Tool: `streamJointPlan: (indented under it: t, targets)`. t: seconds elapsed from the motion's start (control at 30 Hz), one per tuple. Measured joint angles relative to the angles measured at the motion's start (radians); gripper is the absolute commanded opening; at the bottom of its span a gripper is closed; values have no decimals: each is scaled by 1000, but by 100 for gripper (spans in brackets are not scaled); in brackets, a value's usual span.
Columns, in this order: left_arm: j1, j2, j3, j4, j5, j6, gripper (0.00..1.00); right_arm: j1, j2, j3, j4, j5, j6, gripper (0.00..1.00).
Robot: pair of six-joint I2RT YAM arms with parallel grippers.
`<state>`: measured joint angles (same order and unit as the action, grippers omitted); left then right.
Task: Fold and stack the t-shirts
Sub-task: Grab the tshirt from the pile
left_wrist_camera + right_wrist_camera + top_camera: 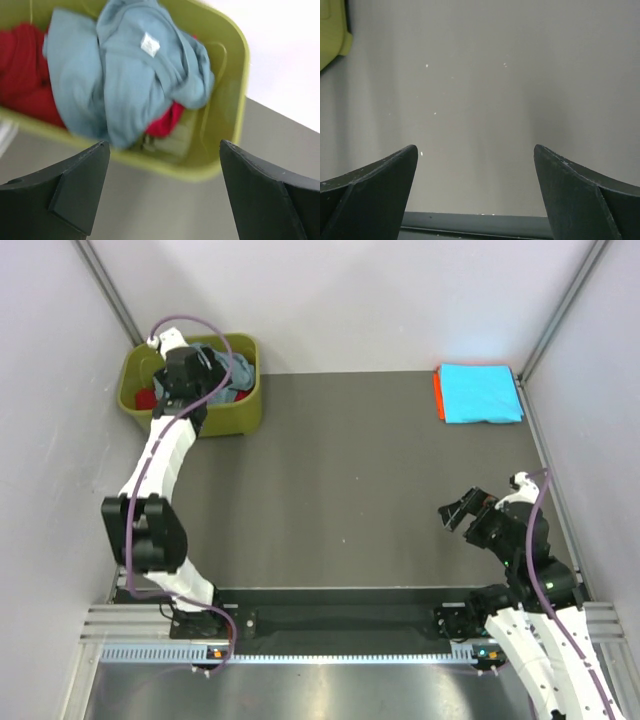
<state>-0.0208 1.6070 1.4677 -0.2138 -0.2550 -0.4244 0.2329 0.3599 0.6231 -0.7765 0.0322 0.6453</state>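
A crumpled grey-blue t-shirt (125, 80) with a small white neck label lies in the olive-green bin (235, 65) on top of a red t-shirt (22, 75). Both also show in the top view, grey-blue (235, 373) and red (146, 398). A folded cyan t-shirt (481, 393) lies on an orange one (438, 392) at the far right of the table. My left gripper (162, 187) is open and empty, hovering at the bin's near rim; in the top view it sits over the bin (185, 390). My right gripper (462, 512) is open and empty above the table, near right.
The bin (240, 412) stands in the far left corner against the walls. The dark table mat (340, 480) runs between bin and folded stack. A corner of the bin shows in the right wrist view (332, 35). White walls close three sides.
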Motion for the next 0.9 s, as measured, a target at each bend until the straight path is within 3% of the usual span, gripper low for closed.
streamJointPlan:
  t: [0.23,0.33,0.5,0.67,0.7,0.73,0.9]
  targets:
    - [88,332,261,51,93,105,92,0,39,47,-15,74,-6,100]
    - [119,454,330,98,175,90,86,0,79,46,-6,102,3,100]
    - [179,607,351,272,333,-64,74,0,167,44,67,128,47,100]
    - [220,750,471,356,389,-230,69,0,275,44,139,137,86,99]
    - [225,779,509,353,394,-249,65,0,293,44,149,138,95,100]
    - [231,814,561,355,398,-272,49,0,312,44,158,139,103,100]
    - [234,890,679,391,441,-365,8,-1,375,44,208,139,145,100]
